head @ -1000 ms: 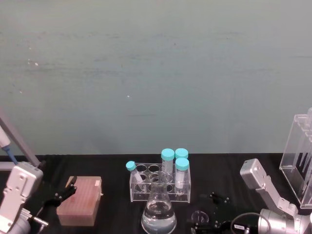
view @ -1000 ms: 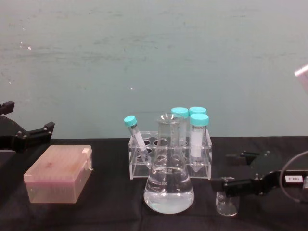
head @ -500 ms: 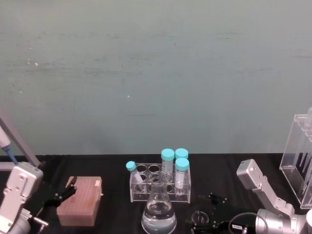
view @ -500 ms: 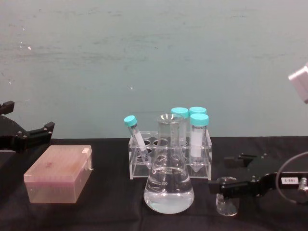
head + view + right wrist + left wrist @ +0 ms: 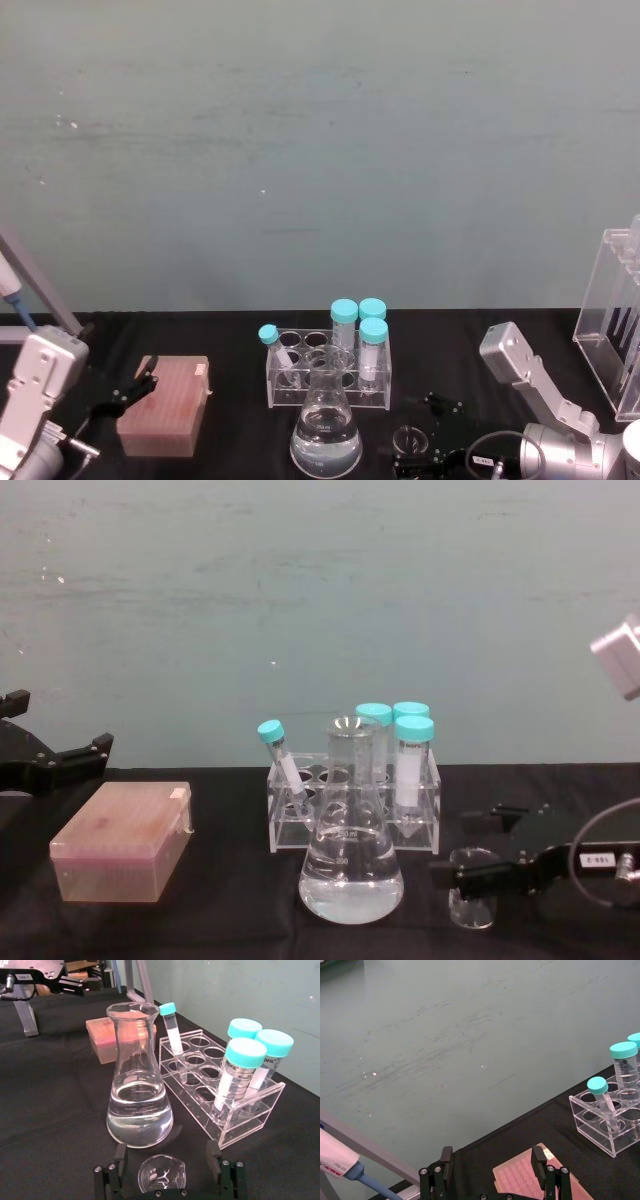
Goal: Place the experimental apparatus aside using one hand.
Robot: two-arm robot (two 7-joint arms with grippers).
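1. Teal-capped tube (image 5: 262, 1072), rear right of the three: dark print down its side, with the letters "OFIL" readable and the start hidden behind the tube in front.
2. Flask (image 5: 350, 865): white graduation marks; number too faint to read.
3. Pipette (image 5: 335, 1162): small dark brand word, not legible.
4. Small white label (image 5: 597, 860), low right in the chest view: characters too small to read.
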